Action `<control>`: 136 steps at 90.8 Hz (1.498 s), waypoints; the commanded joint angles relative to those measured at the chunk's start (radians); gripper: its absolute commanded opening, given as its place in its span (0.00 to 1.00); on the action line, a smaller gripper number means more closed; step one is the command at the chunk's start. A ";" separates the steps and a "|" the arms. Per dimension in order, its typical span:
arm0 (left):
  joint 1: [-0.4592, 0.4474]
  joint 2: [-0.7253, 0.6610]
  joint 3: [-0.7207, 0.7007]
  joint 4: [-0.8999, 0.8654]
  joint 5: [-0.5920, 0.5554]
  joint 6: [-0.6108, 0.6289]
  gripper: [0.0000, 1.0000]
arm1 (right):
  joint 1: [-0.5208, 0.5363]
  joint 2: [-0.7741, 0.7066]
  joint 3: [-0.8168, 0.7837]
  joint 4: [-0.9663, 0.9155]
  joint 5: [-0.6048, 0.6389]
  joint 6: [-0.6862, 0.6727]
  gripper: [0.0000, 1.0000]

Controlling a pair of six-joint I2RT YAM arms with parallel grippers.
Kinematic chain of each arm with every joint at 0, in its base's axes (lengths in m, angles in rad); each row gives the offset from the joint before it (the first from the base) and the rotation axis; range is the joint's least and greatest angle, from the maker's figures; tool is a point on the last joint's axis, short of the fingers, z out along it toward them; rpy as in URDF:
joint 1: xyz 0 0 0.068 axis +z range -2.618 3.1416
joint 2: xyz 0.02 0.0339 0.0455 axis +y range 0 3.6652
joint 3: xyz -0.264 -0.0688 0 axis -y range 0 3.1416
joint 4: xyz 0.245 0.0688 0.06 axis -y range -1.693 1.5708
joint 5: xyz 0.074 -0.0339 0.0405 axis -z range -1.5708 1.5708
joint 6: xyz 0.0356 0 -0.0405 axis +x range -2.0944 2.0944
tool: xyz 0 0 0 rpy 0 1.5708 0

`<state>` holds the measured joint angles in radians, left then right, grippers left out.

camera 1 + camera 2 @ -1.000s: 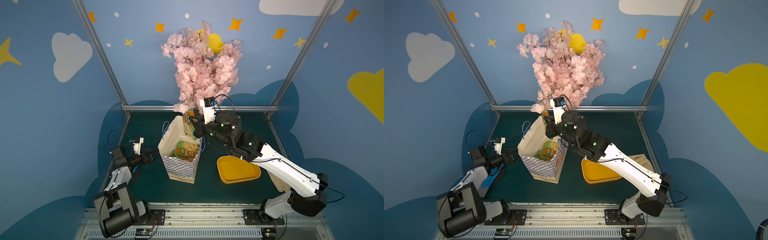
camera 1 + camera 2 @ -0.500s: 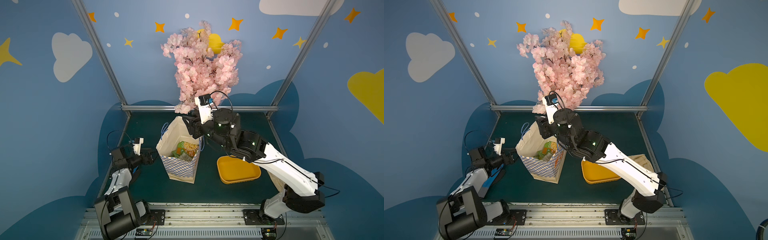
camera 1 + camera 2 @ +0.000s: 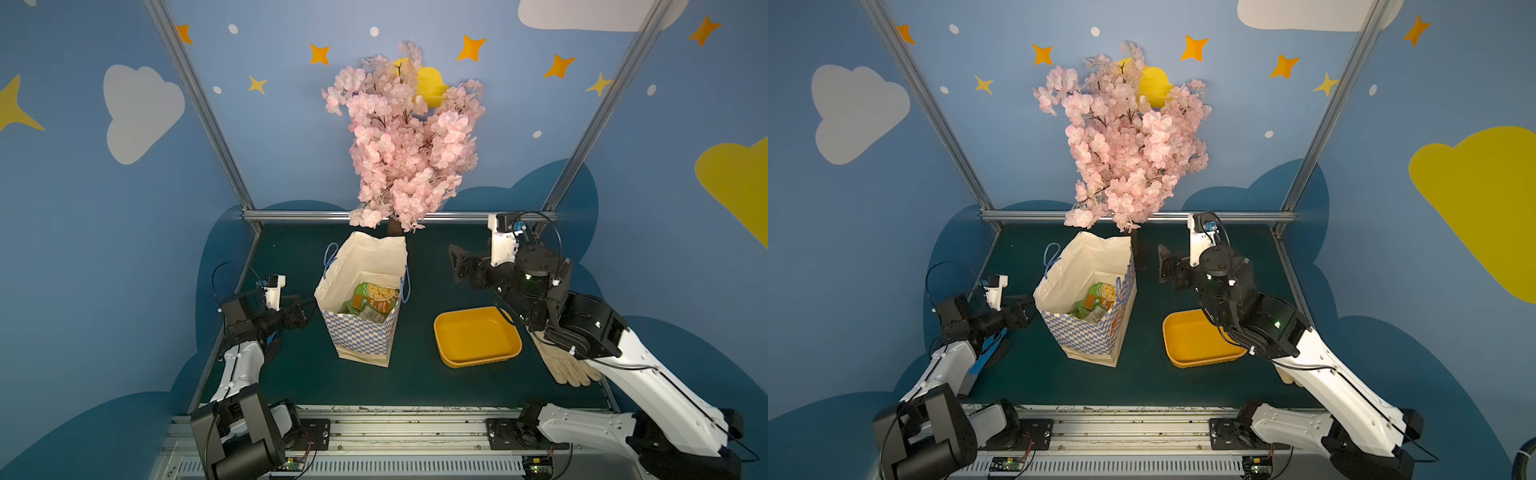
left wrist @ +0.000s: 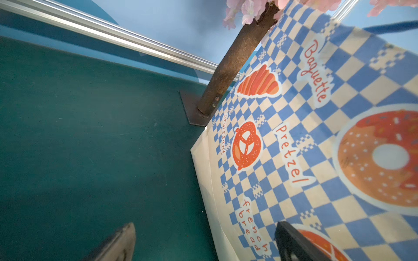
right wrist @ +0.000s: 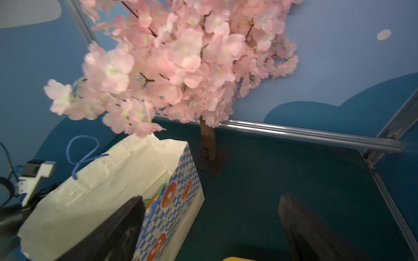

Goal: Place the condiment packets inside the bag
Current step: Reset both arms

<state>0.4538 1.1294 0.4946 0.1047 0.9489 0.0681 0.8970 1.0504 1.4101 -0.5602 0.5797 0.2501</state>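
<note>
Blue walls painted with clouds and stars close in a dark green table [image 3: 415,386], and we read it from the left. The left gripper [image 3: 308,311] sits low, just beside the bag [image 3: 361,336], its jaws spread wide and holding nothing. In the left wrist view the bag's corner fold lies between the two fingers, but we cannot tell whether either one touches the paper. The bag stands upright with its mouth open, and the condiment packets [image 3: 372,300] lie inside it near the bottom, the noodle-bowl one uppermost. Behind it rises the pink blossom tree [image 3: 403,145]. Further right, the right gripper [image 3: 455,266] hangs above the table, apart from the bag, wide open and empty. Below it are the yellow tray [image 3: 478,361], where we see no packet, and a beige glove [image 3: 571,370].

We judge the packets light, thin and floppy, with a glossy skin that slips. Any straggler is best pinched across a flat sealed edge. The paper bag is light and tips easily, so we would steady a wall near the rim
</note>
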 commanded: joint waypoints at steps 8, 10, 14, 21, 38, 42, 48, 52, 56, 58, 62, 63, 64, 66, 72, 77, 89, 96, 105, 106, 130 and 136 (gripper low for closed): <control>-0.069 -0.047 -0.048 0.092 -0.157 0.009 1.00 | -0.148 -0.082 -0.268 0.076 0.117 -0.031 0.98; -0.081 -0.046 -0.055 0.108 -0.180 0.009 1.00 | -0.159 -0.092 -0.324 0.124 0.132 -0.054 0.98; -0.106 -0.044 -0.069 0.148 -0.228 0.005 1.00 | -0.173 -0.113 -0.434 0.234 0.158 -0.111 0.98; -0.144 -0.030 -0.108 0.235 -0.295 -0.017 1.00 | -0.195 -0.134 -0.612 0.491 0.269 -0.186 0.98; -0.271 0.052 -0.166 0.438 -0.473 0.000 1.00 | -0.365 -0.105 -0.895 0.818 0.351 -0.201 0.98; -0.297 0.094 -0.170 0.486 -0.513 0.000 1.00 | -0.419 -0.104 -0.928 0.827 0.313 -0.185 0.98; -0.323 0.157 -0.156 0.557 -0.566 -0.015 1.00 | -0.489 -0.095 -0.961 0.843 0.230 -0.188 0.98; -0.326 0.191 -0.137 0.562 -0.598 -0.034 1.00 | -0.531 -0.078 -0.975 0.861 0.188 -0.195 0.98; -0.327 0.216 -0.121 0.571 -0.623 -0.051 1.00 | -0.558 -0.055 -1.002 0.925 0.169 -0.208 0.98; -0.329 0.228 -0.116 0.579 -0.636 -0.059 1.00 | -0.566 -0.038 -1.018 0.960 0.162 -0.219 0.98; -0.332 0.256 -0.109 0.614 -0.665 -0.076 1.00 | -0.586 -0.003 -1.041 1.020 0.144 -0.243 0.98; -0.333 0.264 -0.106 0.621 -0.673 -0.084 1.00 | -0.591 0.005 -1.046 1.033 0.140 -0.247 0.98; -0.334 0.272 -0.102 0.625 -0.678 -0.090 1.00 | -0.598 0.016 -1.049 1.045 0.136 -0.251 0.98; -0.334 0.287 -0.099 0.629 -0.683 -0.099 1.00 | -0.606 0.034 -1.060 1.078 0.125 -0.257 0.98; -0.338 0.333 -0.103 0.685 -0.692 -0.119 1.00 | -0.629 0.076 -1.090 1.158 0.072 -0.299 0.98; -0.345 0.352 -0.102 0.717 -0.691 -0.110 1.00 | -0.662 0.117 -1.108 1.209 0.020 -0.295 0.98; -0.366 0.346 -0.121 0.737 -0.722 -0.088 1.00 | -0.732 0.244 -1.174 1.423 -0.075 -0.268 0.98; -0.377 0.344 -0.161 0.804 -0.725 -0.074 1.00 | -0.739 0.310 -1.194 1.523 -0.174 -0.300 0.98; -0.413 0.363 -0.231 0.934 -0.775 -0.046 1.00 | -0.732 0.365 -1.213 1.617 -0.232 -0.333 0.98; -0.418 0.370 -0.236 0.952 -0.785 -0.043 1.00 | -0.732 0.366 -1.212 1.619 -0.236 -0.336 0.98; -0.455 0.431 -0.163 0.894 -0.877 -0.033 1.00 | -0.736 0.369 -1.077 1.380 -0.163 -0.290 0.98; -0.467 0.435 -0.140 0.848 -0.876 -0.019 1.00 | -0.741 0.399 -0.999 1.269 -0.138 -0.277 0.98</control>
<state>-0.0002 1.5772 0.2974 1.0080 0.0959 0.0219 0.1604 1.4151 0.2932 0.8593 0.3965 -0.0566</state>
